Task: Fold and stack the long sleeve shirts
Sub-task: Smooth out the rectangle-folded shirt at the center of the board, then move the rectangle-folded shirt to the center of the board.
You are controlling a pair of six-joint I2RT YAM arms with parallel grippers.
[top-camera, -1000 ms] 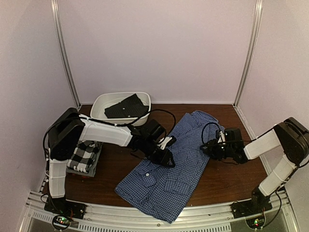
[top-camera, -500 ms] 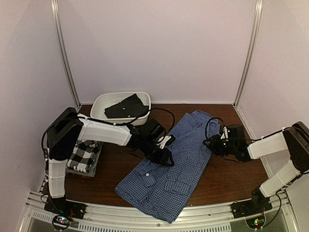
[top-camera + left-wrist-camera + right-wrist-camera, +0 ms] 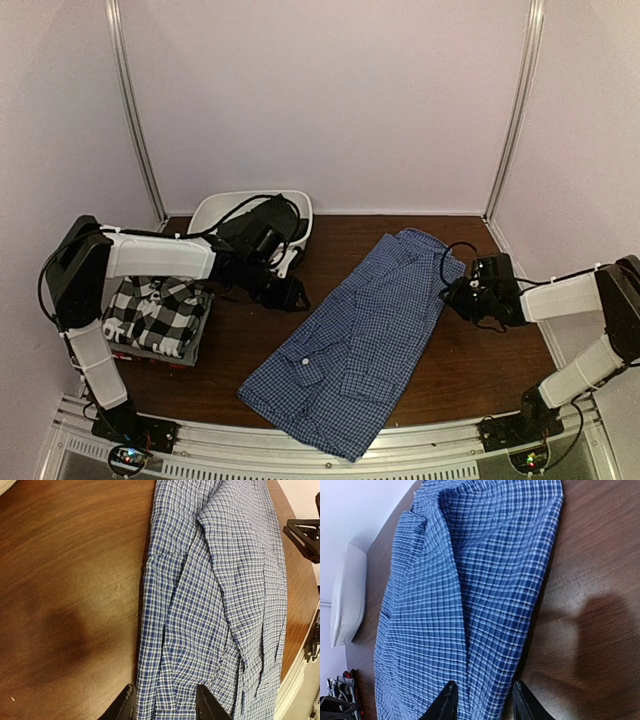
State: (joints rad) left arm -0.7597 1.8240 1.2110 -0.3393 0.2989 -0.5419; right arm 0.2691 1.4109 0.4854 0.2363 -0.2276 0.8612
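**Take both long sides of the blue shirt and turn it straight**

The blue check shirt point(image 3: 350, 345) lies flat on the tabletop point(image 3: 470, 360), between the two hands. The left hand point(image 3: 165, 687) is just beside one long edge, and that edge shows right in front of its fingers. Its fingers are apart and hold nothing. The right hand point(image 3: 484, 685) is at the other long edge. Its fingers are apart too, and no cloth is pinched. I cannot tell if its tips touch the cloth, as the top view is too small for that.

I think the step is to turn the folded shirt straight. Each hand should go low, so one finger slides under the edge and the other sits on top. Then it can pinch. In front of the right hand the cloth is doubled over, so the pinch needs both layers or the top one may slip. Lift only a little. Move both hands at the same pace so the shirt does not bunch up.

The plaid shirt point(image 3: 160, 315) sits on a pile behind the left hand, well apart from the blue one. The white basin point(image 3: 205, 215) is close beside the left hand, so that arm should take care not to bump it.
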